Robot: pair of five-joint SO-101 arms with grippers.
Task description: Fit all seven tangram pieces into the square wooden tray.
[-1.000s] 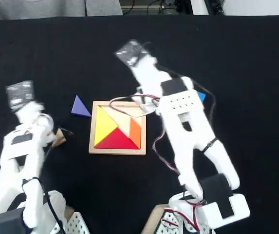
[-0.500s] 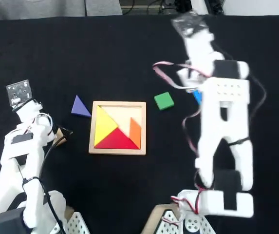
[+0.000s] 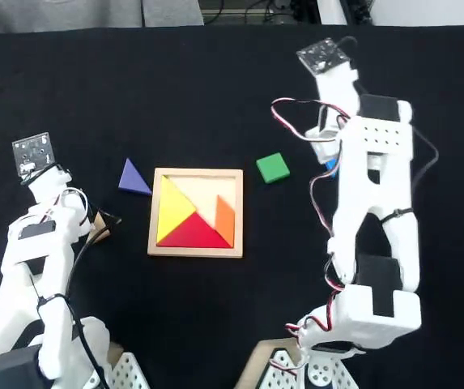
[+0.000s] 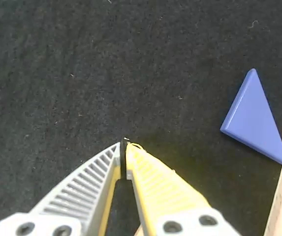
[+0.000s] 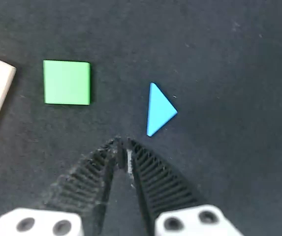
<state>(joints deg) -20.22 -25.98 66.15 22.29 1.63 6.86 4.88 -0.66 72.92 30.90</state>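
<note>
Nearest in the scene, the left gripper (image 4: 123, 147) hangs over the black cloth (image 3: 215, 97) just left of the square wooden tray (image 3: 196, 253). Its grey and yellow fingers are pressed tip to tip with nothing between them.

The tray holds three pieces: a yellow triangle (image 3: 172, 212) on its left side, a red triangle (image 3: 193, 236) along its near edge and an orange parallelogram (image 3: 227, 219) against its right wall. The far right part of the floor is bare pale wood, so by my reckoning the job is a little under halfway.

Farther back, three loose pieces lie flat on the cloth. A violet triangle (image 3: 133, 179) sits just beyond the tray's far left corner, close to the rim but apart from it. A green square (image 3: 273, 168) lies just off the far right corner, also clear of the wood. A light blue triangle (image 5: 159, 110) lies right of the square, partly under the right arm in the high view.

The right gripper (image 5: 122, 145) hovers just near that blue triangle without touching it. Its black ribbed fingers are closed on each other and carry nothing, so each loose piece awaits a pick and a turn to match the gap.

No lettering can be read on the pieces or the tray.
</note>
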